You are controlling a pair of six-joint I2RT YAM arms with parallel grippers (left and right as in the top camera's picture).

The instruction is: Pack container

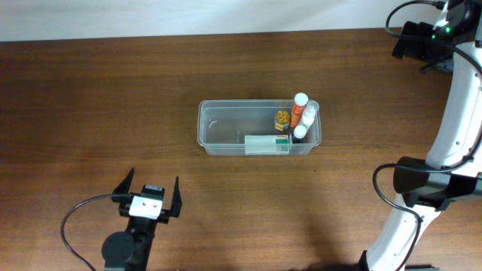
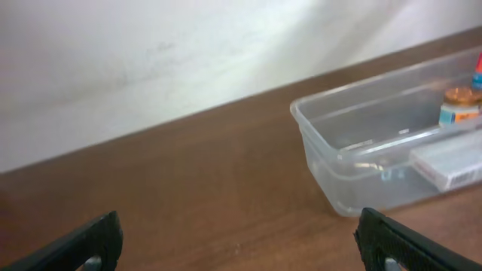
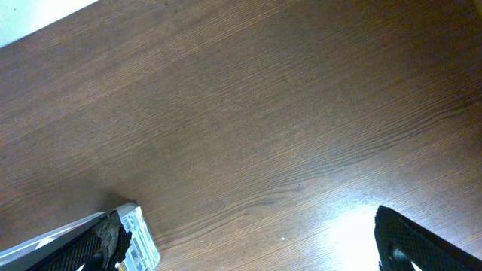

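Clear plastic, the container [image 1: 220,129] sits on the brown wooden table [image 1: 90,98], and it already holds several things, all crowded into its right end. A white box [image 1: 267,144] with a green end lies flat along the container's near wall. Behind the box is a small amber jar [image 1: 282,118], and beside the jar three bottles stand upright against the right wall: an orange-and-white bottle [image 1: 300,109], a white bottle [image 1: 309,117] and a dark bottle with a white top [image 1: 300,133]. The container's left half is bare.

In the overhead view nothing loose shows on the table outside the container, and no lid is in sight. On that evidence the packing looks finished or very nearly so. If anything is left, it would be an item outside the camera's view, or a lid, and the pictures cannot settle that.

The left gripper [image 1: 154,178] rests well apart from the container, toward its near left, with its fingers spread wide and nothing between them. Its wrist camera looks across at the container's left end. The right gripper [image 3: 248,222] is far off to the container's back right. Its fingers are also apart and hold nothing, with only wood grain showing between them.
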